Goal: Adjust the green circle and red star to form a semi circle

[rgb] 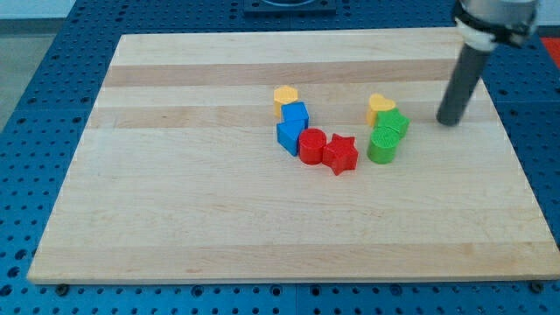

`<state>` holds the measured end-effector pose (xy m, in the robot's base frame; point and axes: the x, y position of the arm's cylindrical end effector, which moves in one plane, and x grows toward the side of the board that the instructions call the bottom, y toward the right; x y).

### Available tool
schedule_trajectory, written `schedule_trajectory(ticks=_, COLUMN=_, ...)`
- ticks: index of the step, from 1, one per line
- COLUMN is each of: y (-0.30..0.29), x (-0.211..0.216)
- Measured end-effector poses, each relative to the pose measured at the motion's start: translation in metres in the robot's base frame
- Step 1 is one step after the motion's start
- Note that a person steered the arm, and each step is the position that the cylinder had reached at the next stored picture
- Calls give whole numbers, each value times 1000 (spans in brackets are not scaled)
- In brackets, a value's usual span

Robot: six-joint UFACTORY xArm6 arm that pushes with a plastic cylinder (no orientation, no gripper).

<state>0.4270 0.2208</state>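
Note:
The green circle sits right of the board's centre, touching a second green block above it. The red star lies to its left, a small gap apart, touching a red cylinder. Further left are two blue blocks and a yellow block. A yellow heart sits above the green blocks. Together the blocks form a rough U. My tip rests on the board to the right of the green blocks, touching none.
The wooden board lies on a blue perforated table. The rod's grey mount shows at the view's top right.

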Motion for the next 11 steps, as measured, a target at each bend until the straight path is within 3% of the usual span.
schedule_trajectory(ticks=2, y=-68, x=45)
schedule_trajectory(ticks=5, y=-74, x=55)
schedule_trajectory(ticks=6, y=-81, x=110)
schedule_trajectory(ticks=7, y=-138, x=117)
schedule_trajectory(ticks=8, y=-163, x=96)
schedule_trajectory(ticks=11, y=-134, x=62)
